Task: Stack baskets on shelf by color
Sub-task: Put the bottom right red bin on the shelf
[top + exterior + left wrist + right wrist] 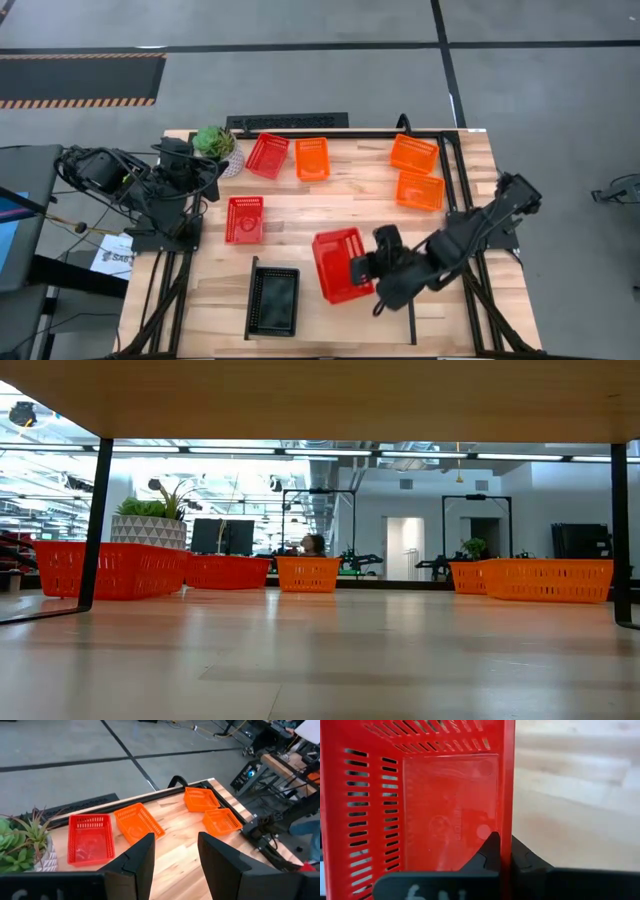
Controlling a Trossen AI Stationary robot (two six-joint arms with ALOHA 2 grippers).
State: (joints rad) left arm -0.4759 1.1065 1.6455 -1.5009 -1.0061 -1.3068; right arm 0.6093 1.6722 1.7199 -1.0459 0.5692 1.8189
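High view puts the right gripper at lower centre of the frame, clamped on the right-hand rim of a red basket that looks tilted and raised off the wooden table. The right wrist view confirms the hold: the two dark fingers pinch the thin red wall between them, one inside the basket and one outside. A rim pinch like this makes sense, since the mesh wall is the only narrow edge the jaws can close on.

Left of it, at lower left of centre, a black basket sits flat between thin black rails. A second red basket lies at left of centre and a third in the upper row beside an orange basket. Two more orange baskets, one above the other, sit close together at upper right. My guess is the carried red one is meant to nest into another red.

The left gripper waits at upper left of the frame near the potted plant, its fingers parted and empty, looking out over the upper row.
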